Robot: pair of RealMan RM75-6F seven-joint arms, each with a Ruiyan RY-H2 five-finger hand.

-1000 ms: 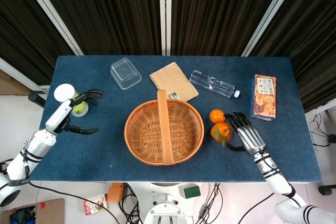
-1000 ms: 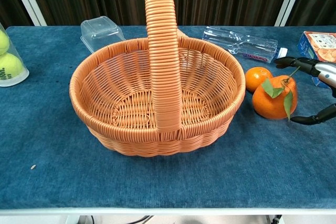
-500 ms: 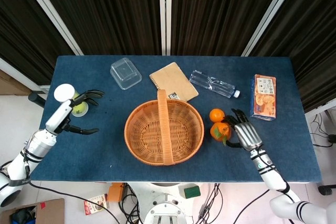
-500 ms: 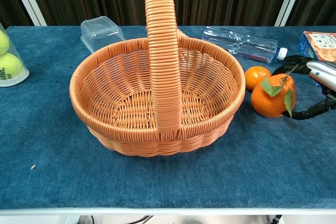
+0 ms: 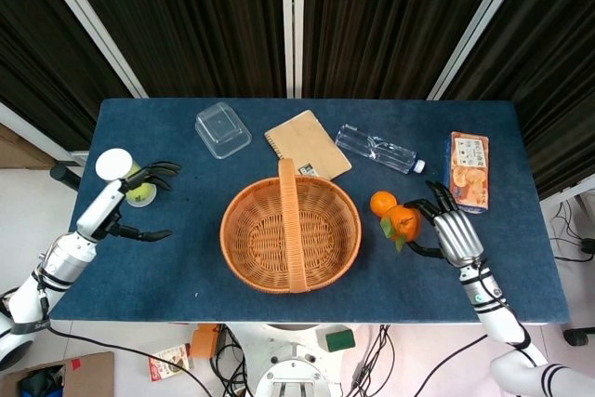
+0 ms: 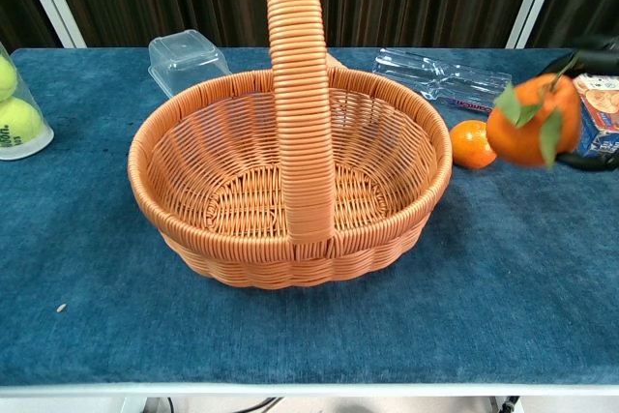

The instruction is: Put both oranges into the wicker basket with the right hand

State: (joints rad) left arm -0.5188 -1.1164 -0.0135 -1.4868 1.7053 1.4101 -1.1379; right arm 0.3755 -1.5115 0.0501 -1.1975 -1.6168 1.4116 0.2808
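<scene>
Lift-off now: our right robot hand (image 5: 453, 231) grips the leafy orange (image 6: 532, 121) clear of the surface at the wicker basket's (image 5: 290, 232) three o'clock, so basket drop comes next, second orange (image 5: 382, 203) waiting.

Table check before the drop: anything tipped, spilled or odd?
Only the water bottle lies on its side, unspilled. The right hand holds the leafy orange off the cloth; the other orange sits beside the wicker basket.
</scene>
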